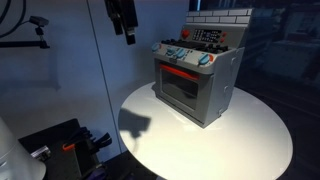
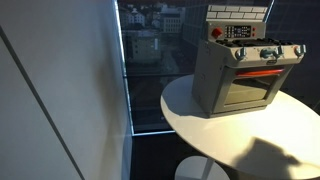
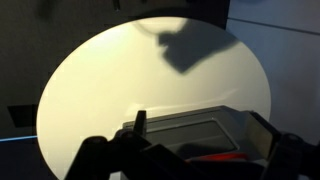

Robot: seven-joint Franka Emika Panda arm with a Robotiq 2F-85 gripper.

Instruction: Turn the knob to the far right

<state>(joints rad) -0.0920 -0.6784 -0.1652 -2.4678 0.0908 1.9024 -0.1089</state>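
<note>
A silver toy stove (image 1: 200, 90) stands on a round white table (image 1: 250, 140); it also shows in an exterior view (image 2: 225, 80). Its front knob row ends in the small pale-blue knob (image 1: 206, 61), also seen in an exterior view (image 2: 297, 50). My gripper (image 1: 125, 28) hangs high above the table, well apart from the stove and on the side its front faces. In the wrist view the two dark fingers (image 3: 190, 160) stand wide apart and hold nothing, with the stove (image 3: 185, 130) below them. The knob is hidden there.
The table (image 3: 110, 80) carries a dark shadow of the arm (image 3: 190, 45). A dark cart with equipment (image 1: 60, 150) stands on the floor beside the table. A window wall (image 2: 150, 50) lies behind the stove.
</note>
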